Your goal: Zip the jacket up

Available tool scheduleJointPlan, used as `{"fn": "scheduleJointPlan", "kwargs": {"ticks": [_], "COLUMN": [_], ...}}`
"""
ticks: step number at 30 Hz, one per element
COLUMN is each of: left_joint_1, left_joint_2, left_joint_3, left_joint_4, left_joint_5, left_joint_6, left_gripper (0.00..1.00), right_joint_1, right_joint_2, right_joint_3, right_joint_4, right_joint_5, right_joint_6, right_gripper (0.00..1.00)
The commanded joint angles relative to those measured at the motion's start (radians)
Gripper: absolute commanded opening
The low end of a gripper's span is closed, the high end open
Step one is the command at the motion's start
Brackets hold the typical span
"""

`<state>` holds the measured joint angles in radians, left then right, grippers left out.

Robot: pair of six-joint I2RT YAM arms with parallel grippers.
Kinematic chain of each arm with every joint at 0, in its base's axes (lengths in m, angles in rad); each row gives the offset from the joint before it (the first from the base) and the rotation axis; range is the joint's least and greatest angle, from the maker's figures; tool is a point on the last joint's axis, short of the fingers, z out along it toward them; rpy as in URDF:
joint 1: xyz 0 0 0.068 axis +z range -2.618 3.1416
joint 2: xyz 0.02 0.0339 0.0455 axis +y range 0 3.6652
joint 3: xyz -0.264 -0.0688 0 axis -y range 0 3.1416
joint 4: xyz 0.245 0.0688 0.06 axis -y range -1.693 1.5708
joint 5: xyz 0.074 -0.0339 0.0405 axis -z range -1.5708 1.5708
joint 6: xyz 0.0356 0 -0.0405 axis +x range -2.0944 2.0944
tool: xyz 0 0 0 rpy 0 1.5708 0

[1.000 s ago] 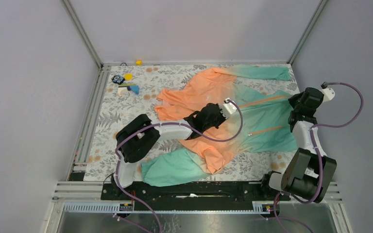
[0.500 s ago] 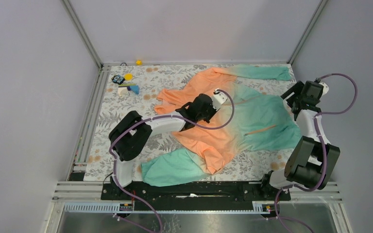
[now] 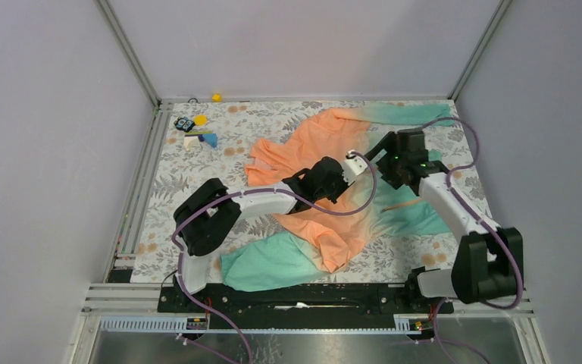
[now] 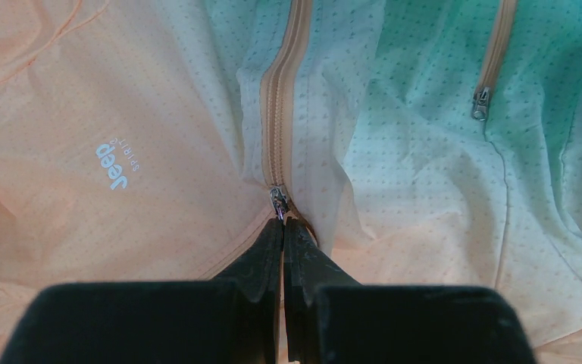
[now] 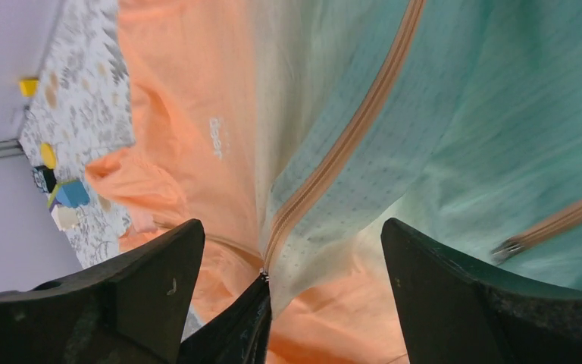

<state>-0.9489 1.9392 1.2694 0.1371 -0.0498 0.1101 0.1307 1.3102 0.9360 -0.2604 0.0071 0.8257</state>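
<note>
The jacket (image 3: pixel 326 144) lies spread across the middle of the table (image 3: pixel 168 174), with the hood to the left and the teal hem to the right. It is thin, light, floppy cloth, likely to bunch and slide rather than resist a tug. The left gripper (image 4: pixel 282 224) is clamped on the zipper pull (image 4: pixel 278 199) at mid-chest, the one firm handle. The teeth are joined on the hem side and open toward the collar. The right gripper (image 5: pixel 289 224) hangs spread wide above the joined zipper, holding nothing. Pinning the cloth just hem-side of the pull would probably keep the track taut.
</note>
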Motion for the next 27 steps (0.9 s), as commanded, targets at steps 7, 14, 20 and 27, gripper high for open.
{"fn": "scheduleJointPlan", "kwargs": {"ticks": [7,14,20,27], "left_joint_1": [-0.009,-0.006,0.033,0.153], "left_joint_2": [-0.002,0.0,-0.022,-0.105], "left_joint_3": [0.033,0.027,-0.02,-0.132], "left_joint_4": [0.034,0.024,0.007,0.018], "left_joint_5": [-0.055,-0.127,-0.251,-0.332], "left_joint_6": [0.068,0.076,0.075,0.03], "left_gripper": [0.0,0.0,0.0,0.0], "right_joint_1": [0.116,0.09,-0.039,-0.161], "right_joint_2": [0.193,0.193,0.156,0.075], "right_joint_3": [0.019,0.01,-0.067,-0.145], "right_joint_4": [0.02,-0.011,-0.027,0.0], "right_joint_5": [0.052,0.187,0.182,0.249], "right_joint_6": [0.335,0.402,0.465,0.456], "right_gripper": [0.73,0.11,0.0,0.0]}}
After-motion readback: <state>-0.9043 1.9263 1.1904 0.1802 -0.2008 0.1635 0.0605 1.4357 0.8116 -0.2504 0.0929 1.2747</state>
